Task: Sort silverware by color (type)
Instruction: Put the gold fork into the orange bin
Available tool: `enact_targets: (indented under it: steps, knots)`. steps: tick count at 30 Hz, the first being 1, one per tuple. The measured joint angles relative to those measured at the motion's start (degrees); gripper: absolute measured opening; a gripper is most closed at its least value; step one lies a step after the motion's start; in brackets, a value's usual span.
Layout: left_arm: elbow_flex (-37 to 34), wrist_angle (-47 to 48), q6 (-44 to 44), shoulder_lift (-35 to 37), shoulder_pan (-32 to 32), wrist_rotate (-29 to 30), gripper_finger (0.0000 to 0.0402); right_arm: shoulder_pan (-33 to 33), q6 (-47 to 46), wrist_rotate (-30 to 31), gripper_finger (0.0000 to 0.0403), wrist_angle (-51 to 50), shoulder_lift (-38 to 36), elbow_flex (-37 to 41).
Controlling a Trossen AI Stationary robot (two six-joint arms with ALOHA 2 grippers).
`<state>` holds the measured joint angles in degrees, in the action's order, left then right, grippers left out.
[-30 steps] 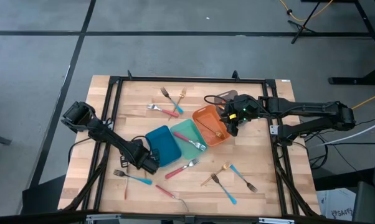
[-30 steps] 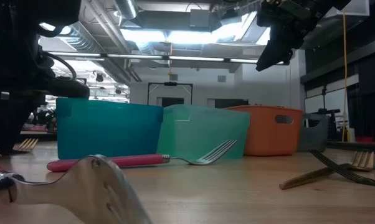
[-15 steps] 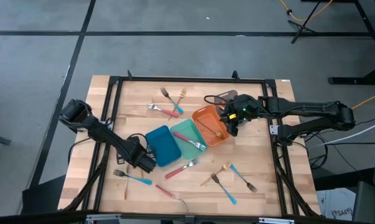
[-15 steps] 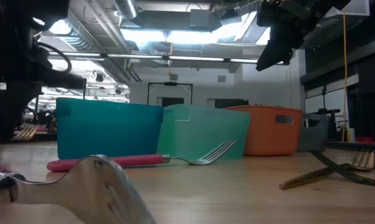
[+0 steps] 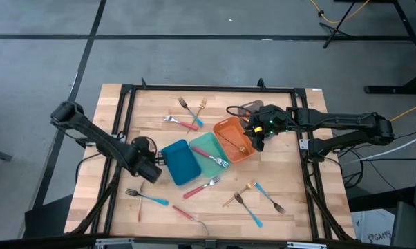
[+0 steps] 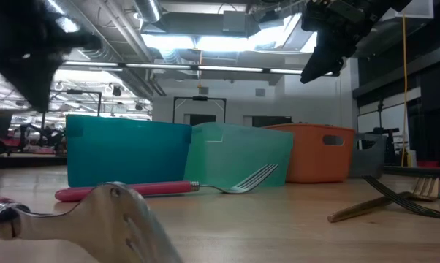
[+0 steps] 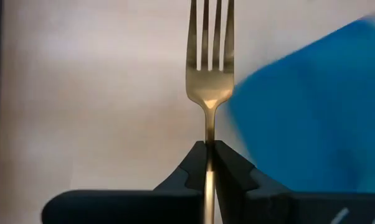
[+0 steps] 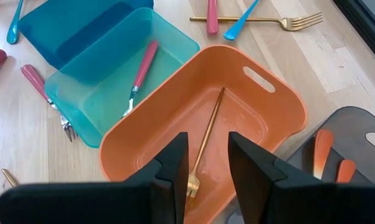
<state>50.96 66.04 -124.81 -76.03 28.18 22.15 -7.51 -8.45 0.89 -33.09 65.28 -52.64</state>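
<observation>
At the left of the high view, the left gripper [image 5: 150,169] is closed tight on the thin handle of a gold metal fork [image 7: 210,68], just beside the blue rectangular plastic tray [image 5: 181,162]. The right gripper [image 8: 206,163], its fingers narrowly apart and holding nothing, hovers above the orange rectangular tray [image 8: 278,106], where another gold utensil [image 8: 206,140], probably a fork, lies inside.
</observation>
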Motion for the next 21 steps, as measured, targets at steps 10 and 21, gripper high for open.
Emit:
enact_targets:
  steps: [10, 21]
  knots:
    - [4.45, -0.87, 30.53, 10.72, -8.12, 25.0, 0.0009, 0.02, 0.0, 0.02, 0.0104, 0.03, 0.0, 0.0]
    - [12.2, -37.38, 105.39, 10.96, -23.91, 26.04, 0.0009, 0.0, 0.0, 0.0, 0.0104, 0.03, 0.0, 0.0]
